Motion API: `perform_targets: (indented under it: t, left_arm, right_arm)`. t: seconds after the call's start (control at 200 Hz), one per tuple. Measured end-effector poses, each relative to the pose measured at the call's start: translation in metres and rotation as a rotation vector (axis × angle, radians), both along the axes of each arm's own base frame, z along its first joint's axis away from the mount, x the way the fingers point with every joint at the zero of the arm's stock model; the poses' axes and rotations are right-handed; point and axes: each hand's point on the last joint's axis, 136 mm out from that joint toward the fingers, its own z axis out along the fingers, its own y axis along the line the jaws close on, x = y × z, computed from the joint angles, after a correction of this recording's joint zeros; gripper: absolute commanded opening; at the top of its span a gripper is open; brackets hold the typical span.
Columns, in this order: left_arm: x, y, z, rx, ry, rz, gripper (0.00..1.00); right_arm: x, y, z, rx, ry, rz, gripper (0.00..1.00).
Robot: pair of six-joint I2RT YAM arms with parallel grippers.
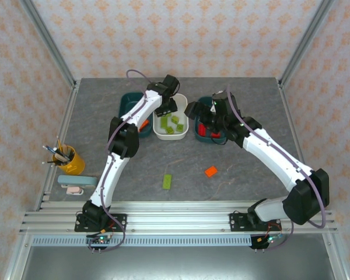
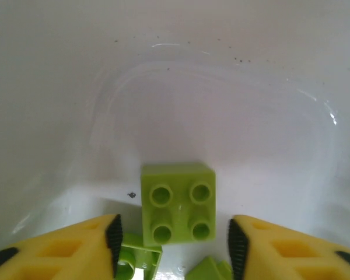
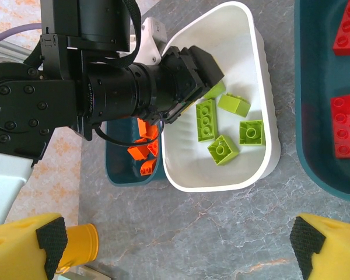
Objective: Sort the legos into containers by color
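My left gripper [image 2: 172,245] hangs inside the white container [image 1: 169,137], open. A lime green square lego [image 2: 178,203] lies free between the fingers, and two more green legos [image 2: 137,259] sit beneath. In the right wrist view, several green legos [image 3: 221,125] lie in the white container [image 3: 221,182]. Orange legos [image 3: 143,153] fill the left teal container [image 1: 128,105], and red legos [image 3: 347,125] lie in the right teal container [image 1: 205,140]. My right gripper [image 3: 178,245] stands wide open and holds nothing, above the right teal container [image 1: 213,121]. A green lego [image 1: 167,181] and an orange lego [image 1: 210,171] lie loose on the table.
A yellow pen cup [image 1: 70,160] stands at the left edge, with a pale teal block [image 1: 76,182] just in front of it. The left arm's wrist [image 3: 134,87] reaches over the left side of the white container. Metal rails [image 1: 175,213] run along the near edge.
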Motion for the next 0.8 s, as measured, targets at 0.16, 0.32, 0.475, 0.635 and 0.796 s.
perform_targets:
  t: [0.16, 0.32, 0.475, 0.635, 0.796]
  left_arm:
    - [0.0, -0.001, 0.003, -0.002, -0.006, -0.004, 0.67]
    - [-0.003, -0.003, 0.03, -0.013, -0.037, -0.008, 0.69]
    - [-0.028, 0.0, 0.107, -0.047, -0.127, -0.019, 0.71]
    - [-0.076, 0.005, 0.19, -0.111, -0.255, -0.054, 0.71]
    - [-0.127, 0.008, 0.205, -0.138, -0.261, -0.138, 0.71]
  right_arm:
    - [-0.003, 0.0, -0.002, -0.008, 0.007, 0.015, 0.99]
    - [-0.01, -0.004, -0.01, -0.066, 0.017, 0.052, 0.98]
    - [-0.025, -0.016, -0.011, -0.152, 0.008, 0.091, 0.96]
    - [-0.042, -0.032, -0.002, -0.206, -0.014, 0.103, 0.95]
    - [-0.058, -0.043, 0.01, -0.21, -0.031, 0.097, 0.93]
